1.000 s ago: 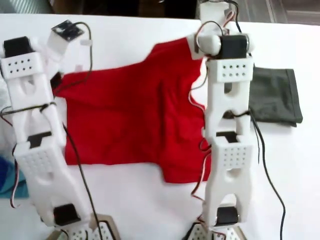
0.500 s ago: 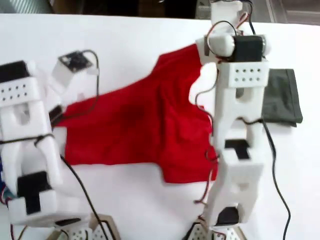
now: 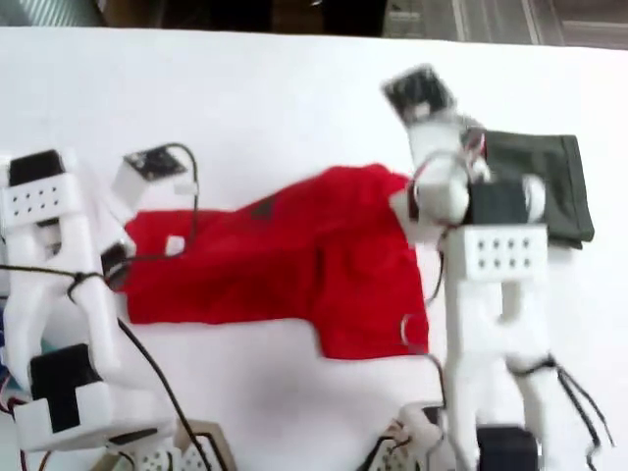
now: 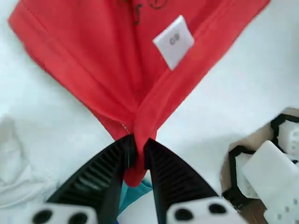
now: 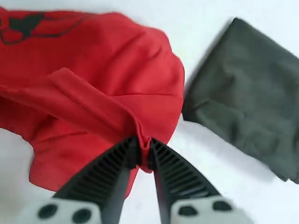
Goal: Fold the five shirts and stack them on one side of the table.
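A red shirt (image 3: 275, 265) lies across the middle of the white table, its far half pulled over toward the near side. My left gripper (image 4: 135, 151) is shut on a pinched corner of the red shirt (image 4: 117, 60), at the shirt's left end in the high view (image 3: 116, 263). My right gripper (image 5: 142, 151) is shut on a fold of the red shirt (image 5: 93, 84) at its right end (image 3: 404, 201). A folded dark grey shirt (image 3: 540, 186) rests on the right side of the table, also seen beside the red cloth (image 5: 252, 98).
A white tag (image 4: 174, 41) shows on the red cloth. Teal cloth (image 4: 133, 193) sits under the left gripper, near the table's left edge. The arm bases (image 3: 177, 446) stand at the near edge. The table (image 3: 245, 88) is bare white at the far side.
Both grippers have pulled the shirt's far edge toward the near side, folding the red shirt over itself. The right arm has swung to the right, nearer the grey shirt.
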Motion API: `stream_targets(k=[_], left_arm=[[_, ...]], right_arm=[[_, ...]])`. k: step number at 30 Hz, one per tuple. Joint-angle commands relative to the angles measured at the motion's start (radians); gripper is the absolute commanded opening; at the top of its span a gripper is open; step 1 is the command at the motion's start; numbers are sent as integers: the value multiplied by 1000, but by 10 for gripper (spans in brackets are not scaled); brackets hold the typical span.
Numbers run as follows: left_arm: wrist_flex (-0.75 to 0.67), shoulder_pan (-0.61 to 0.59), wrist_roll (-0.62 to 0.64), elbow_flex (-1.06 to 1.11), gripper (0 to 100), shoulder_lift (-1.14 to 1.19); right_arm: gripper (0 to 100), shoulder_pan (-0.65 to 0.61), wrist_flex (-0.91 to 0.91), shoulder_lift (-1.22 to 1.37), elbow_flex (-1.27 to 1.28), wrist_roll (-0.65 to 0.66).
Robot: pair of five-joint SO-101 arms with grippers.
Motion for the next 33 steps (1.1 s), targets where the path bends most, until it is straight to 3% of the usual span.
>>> stream_targets(k=[1,7,12,27,33], left_arm=[[9,-12,-29,58,25,-49],[-141,-20,-29,194,25,-49],[-173,-18,-29,249,25,-49],[-167,26,-23,255,25,-48],[-264,71,-23,335,26,-48]], right_arm=[[20,41,-156,-170,319,38],[20,102,-282,-282,606,109],[20,153,-332,-303,723,146],[20,248,-364,-298,769,203],[24,246,-363,-297,786,201]])
